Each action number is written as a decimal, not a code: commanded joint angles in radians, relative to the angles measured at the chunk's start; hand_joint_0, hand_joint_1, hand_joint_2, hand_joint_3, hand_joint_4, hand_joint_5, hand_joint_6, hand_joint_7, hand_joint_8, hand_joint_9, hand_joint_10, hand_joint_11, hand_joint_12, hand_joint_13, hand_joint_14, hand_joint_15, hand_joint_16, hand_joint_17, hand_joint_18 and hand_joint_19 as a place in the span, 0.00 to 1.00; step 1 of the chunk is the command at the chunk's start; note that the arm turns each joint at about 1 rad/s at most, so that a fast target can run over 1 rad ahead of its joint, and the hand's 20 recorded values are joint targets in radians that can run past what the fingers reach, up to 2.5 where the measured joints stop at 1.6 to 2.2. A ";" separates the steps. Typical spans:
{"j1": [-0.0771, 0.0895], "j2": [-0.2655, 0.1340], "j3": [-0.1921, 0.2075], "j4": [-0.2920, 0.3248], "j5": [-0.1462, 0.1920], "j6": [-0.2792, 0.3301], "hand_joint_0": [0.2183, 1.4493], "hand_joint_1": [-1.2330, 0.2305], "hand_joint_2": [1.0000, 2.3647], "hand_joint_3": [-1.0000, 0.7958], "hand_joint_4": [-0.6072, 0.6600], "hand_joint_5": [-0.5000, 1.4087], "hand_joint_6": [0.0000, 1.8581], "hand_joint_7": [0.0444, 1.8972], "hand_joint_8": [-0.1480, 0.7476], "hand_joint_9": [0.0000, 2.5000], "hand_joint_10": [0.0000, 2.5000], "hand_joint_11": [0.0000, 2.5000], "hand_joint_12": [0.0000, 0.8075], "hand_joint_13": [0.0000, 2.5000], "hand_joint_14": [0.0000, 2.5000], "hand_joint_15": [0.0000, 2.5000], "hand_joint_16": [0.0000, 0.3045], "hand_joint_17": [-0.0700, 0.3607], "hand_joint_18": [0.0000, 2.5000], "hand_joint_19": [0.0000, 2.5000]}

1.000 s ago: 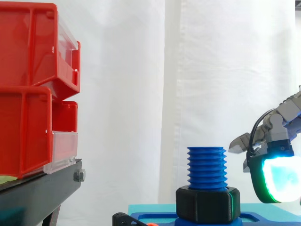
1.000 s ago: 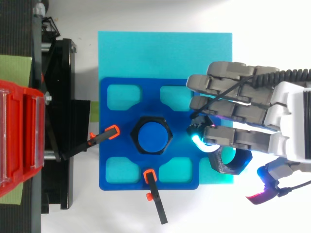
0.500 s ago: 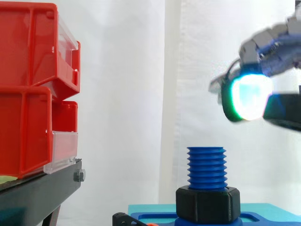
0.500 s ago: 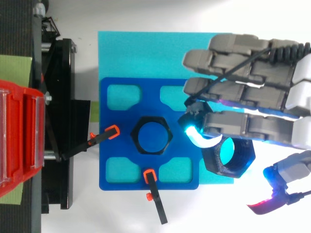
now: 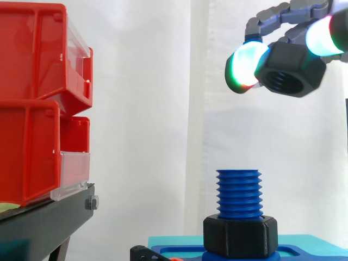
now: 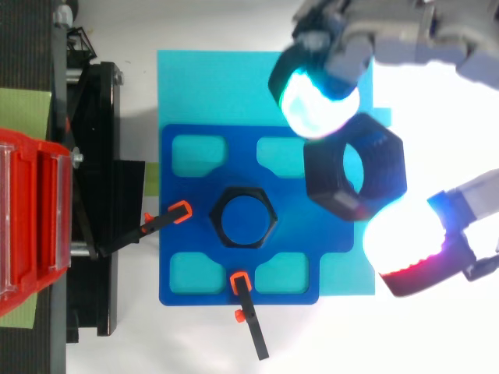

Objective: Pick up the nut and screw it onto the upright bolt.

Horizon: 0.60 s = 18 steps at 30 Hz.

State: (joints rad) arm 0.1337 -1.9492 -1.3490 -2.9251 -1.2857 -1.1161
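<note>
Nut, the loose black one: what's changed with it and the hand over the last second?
The hand pinched the black nut and raised it off the teal mat, from low beside the blue bolt to high above and right of its top. The bolt, the second nut at its foot and the red bins stayed put.

The nut (image 6: 355,175) in the hand (image 6: 405,35) is matt black. The hand is grey; one of its fingertips (image 6: 316,101) glows white-cyan with a green rim, and the thumb pad glows white, edged red and magenta. The ribbed bolt (image 5: 238,194) is royal blue and the base nut (image 5: 240,235) black. The plate (image 6: 195,238) is deep blue, the mat (image 6: 234,86) cyan, and the clamp tips (image 6: 181,209) orange. The bins (image 5: 32,103) are red with clear fronts, the stand (image 5: 43,223) is black and the curtain (image 5: 147,109) white.
</note>
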 commanded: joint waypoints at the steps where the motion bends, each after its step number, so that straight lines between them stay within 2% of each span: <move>1: 0.001 0.000 0.001 0.040 0.124 0.082 0.29 0.38 0.00 0.28 0.62 0.20 0.27 0.60 0.44 0.23 0.00 0.05 0.42 0.11 0.00 0.00 0.17 0.43 0.10 0.04; 2: 0.003 0.000 -0.001 0.049 0.154 0.090 0.29 0.38 0.00 0.28 0.62 0.20 0.27 0.60 0.44 0.23 0.00 0.05 0.42 0.11 0.00 0.00 0.17 0.43 0.10 0.04; 6: 0.006 -0.014 0.001 0.060 0.197 0.087 0.29 0.38 0.00 0.28 0.62 0.20 0.27 0.60 0.44 0.23 0.00 0.06 0.42 0.11 0.00 0.00 0.17 0.43 0.10 0.04; 10: 0.009 -0.031 0.001 0.072 0.198 0.075 0.29 0.38 0.00 0.28 0.61 0.20 0.27 0.60 0.44 0.23 0.00 0.06 0.42 0.11 0.00 0.00 0.17 0.43 0.10 0.04; 18: 0.023 -0.056 0.001 0.084 0.201 0.006 0.29 0.38 0.00 0.28 0.62 0.20 0.27 0.60 0.44 0.23 0.00 0.06 0.42 0.11 0.00 0.00 0.17 0.43 0.10 0.04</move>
State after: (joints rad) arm 0.1524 -1.9961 -1.3485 -2.8403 -1.0856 -1.0888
